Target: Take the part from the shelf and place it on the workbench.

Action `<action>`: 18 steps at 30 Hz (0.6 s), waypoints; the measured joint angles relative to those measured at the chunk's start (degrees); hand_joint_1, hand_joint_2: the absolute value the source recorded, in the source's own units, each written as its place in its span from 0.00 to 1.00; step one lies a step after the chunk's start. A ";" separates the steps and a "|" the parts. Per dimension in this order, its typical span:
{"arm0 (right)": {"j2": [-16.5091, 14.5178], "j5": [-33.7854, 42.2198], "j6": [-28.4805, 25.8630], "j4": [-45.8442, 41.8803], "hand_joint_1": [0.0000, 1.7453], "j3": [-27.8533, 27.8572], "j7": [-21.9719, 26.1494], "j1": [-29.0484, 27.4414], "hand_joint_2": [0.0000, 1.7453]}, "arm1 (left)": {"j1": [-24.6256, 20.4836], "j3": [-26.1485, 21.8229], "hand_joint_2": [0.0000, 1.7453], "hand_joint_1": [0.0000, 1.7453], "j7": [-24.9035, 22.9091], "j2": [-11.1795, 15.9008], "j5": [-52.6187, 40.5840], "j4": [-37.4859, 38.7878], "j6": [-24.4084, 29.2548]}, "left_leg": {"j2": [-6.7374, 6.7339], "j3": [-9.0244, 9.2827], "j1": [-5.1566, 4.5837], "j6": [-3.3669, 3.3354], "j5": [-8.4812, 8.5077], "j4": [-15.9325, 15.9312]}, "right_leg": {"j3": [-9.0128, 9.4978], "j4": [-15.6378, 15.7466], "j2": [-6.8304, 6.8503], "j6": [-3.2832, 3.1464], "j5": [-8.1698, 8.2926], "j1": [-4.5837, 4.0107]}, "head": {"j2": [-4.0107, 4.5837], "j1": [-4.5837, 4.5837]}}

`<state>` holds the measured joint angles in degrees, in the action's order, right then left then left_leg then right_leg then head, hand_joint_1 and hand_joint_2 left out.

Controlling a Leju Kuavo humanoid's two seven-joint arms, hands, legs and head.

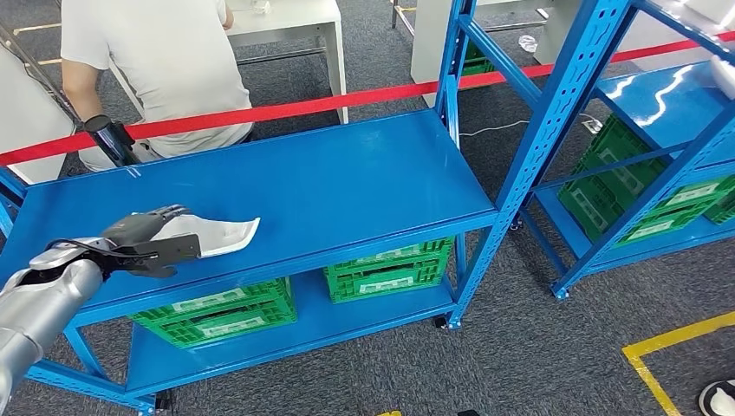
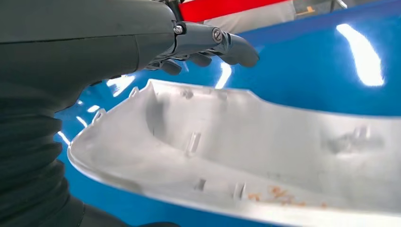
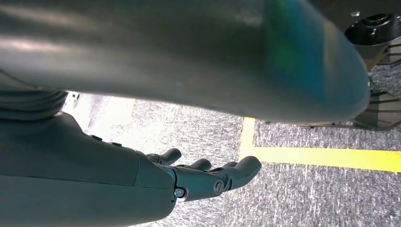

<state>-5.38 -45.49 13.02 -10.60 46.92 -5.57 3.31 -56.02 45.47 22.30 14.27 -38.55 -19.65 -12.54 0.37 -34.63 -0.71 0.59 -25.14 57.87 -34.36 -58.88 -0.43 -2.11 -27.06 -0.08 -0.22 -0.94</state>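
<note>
The part (image 1: 224, 233) is a white curved plastic shell lying on the top board of the blue shelf (image 1: 347, 182), near its front left. My left hand (image 1: 146, 237) reaches in at the part's left end, fingers stretched out over it and thumb at its near edge. In the left wrist view the part (image 2: 265, 151) shows its hollow inner side, and the fingers (image 2: 222, 45) hover above its rim with a gap of blue between them. My right hand (image 3: 203, 177) hangs over grey carpet, fingers spread and holding nothing.
A person in a white shirt (image 1: 165, 61) sits behind the red tape (image 1: 329, 104) beyond the shelf. Green crates (image 1: 390, 270) stand on the lower board. A second blue rack (image 1: 607, 104) with green crates stands at the right. A yellow line (image 1: 667, 342) marks the floor.
</note>
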 joint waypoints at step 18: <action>0.00 -1.28 0.01 0.00 0.00 0.01 -0.44 0.04 0.00 | 0.47 1.55 1.00 1.00 0.10 -0.30 -1.17 1.16 -0.71 | 0.01 -0.02 0.00 0.01 -0.01 0.00 | 0.00 0.00 0.01 0.00 0.00 0.00 | 0.00 0.00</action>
<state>-5.38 -46.77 13.03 -10.60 46.93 -6.01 3.35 -55.55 47.01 22.40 13.97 -39.71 -18.49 -13.25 0.38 -34.65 -0.71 0.61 -25.16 57.87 -34.36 -58.88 -0.42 -2.10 -27.06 -0.09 -0.22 -0.94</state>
